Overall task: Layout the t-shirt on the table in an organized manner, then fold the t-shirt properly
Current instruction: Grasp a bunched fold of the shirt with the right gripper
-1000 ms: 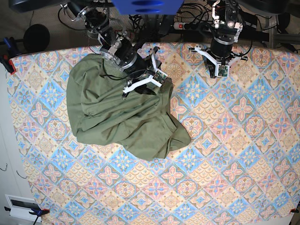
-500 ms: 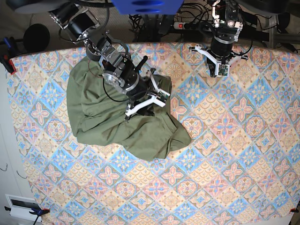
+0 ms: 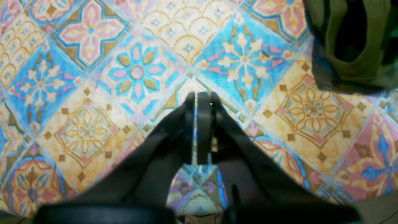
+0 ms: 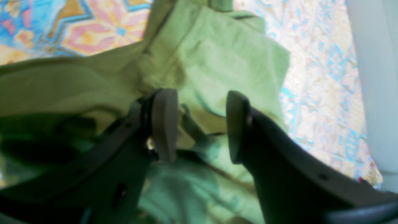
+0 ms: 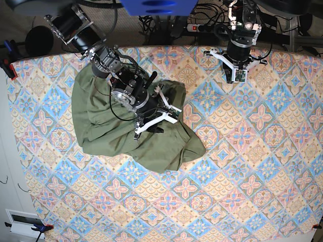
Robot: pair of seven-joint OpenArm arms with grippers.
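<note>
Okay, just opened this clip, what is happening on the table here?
A two-armed robot is working on a crumpled olive-green cotton t-shirt lying in a heap on the table covered with patterned pink, blue and beige tile cloth. The right claw is over the shirt with its jaws open around bunched fabric, nothing pinched yet. The left claw is shut and empty above bare cloth. The shirt is not laid out or folded.

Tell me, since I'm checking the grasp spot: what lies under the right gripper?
Crumpled t-shirt lies under the open right gripper; the table beneath that cloth is covered.
</note>
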